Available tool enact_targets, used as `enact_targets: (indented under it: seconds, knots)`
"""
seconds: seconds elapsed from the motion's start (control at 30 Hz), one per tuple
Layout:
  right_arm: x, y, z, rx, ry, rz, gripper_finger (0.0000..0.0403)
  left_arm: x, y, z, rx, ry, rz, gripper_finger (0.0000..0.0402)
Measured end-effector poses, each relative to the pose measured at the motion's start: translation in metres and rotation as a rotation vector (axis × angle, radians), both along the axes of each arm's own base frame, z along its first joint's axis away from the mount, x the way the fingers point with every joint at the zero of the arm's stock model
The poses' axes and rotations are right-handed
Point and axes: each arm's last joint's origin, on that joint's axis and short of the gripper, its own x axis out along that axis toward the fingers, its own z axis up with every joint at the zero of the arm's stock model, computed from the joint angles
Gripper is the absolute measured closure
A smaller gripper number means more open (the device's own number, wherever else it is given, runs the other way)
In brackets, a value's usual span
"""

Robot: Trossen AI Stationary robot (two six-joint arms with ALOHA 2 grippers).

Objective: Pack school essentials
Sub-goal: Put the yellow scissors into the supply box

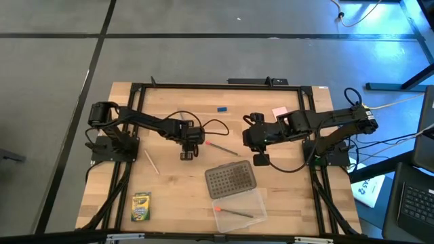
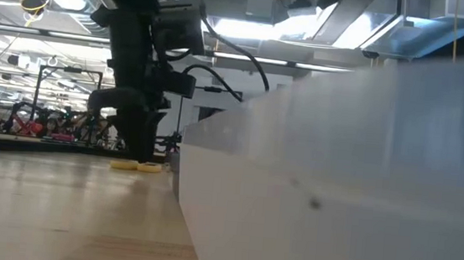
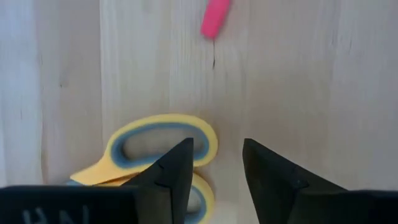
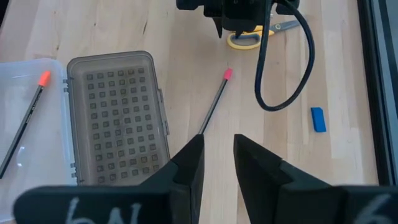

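Over the scissors (image 3: 149, 158), the left end effector (image 3: 217, 168) hangs with its fingers slightly apart and nothing between them; one finger (image 3: 171, 174) overlaps the yellow handle loops in the left wrist view, while the other stands over bare wood. From above, this end effector (image 1: 188, 155) sits left of the case (image 1: 237, 202) and farther back on the worktop (image 1: 169, 203). Just beyond the scissors lies a dark pencil (image 4: 213, 102) with a pink tip, between the scissors and the grey dotted lid (image 4: 117, 115) of the case. Right of the scissors, the right end effector (image 4: 216, 163) hovers empty, fingers narrowly parted, above bare wood just behind the lid. The case lies open: its lid rests flat, and the clear tray (image 1: 252, 203) in front of it holds a dark pencil with an orange-red tip (image 1: 233, 211). A pale pencil (image 1: 151, 162) lies left of the scissors. The crayon box (image 1: 141, 207) sits at the front left of the worktop, well apart from the case. A blue eraser (image 1: 222, 108) lies behind the scissors, and a pink pad (image 1: 279, 111) lies to the right of the eraser, near the right arm.
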Motion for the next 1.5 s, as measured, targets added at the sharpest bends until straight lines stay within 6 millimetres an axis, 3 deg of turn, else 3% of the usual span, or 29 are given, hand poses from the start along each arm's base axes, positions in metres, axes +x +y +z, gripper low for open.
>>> enact_targets:
  seconds: [0.47, 1.2, 1.5]
  knots:
    - [0.0, 0.0, 0.0, 0.0, 0.001, 0.0, 0.0313, 0.002, 0.015, -0.005, -0.053, -0.016, 0.072, 0.0269]
    - [0.0, 0.0, 0.0, -0.003, 0.004, 0.003, 0.0313, -0.006, 0.015, -0.021, -0.069, -0.026, 0.107, 0.0269]
    - [0.0, 0.0, 0.0, -0.003, 0.003, 0.003, 0.0313, -0.008, 0.026, -0.022, -0.184, -0.042, 0.236, 0.0269]
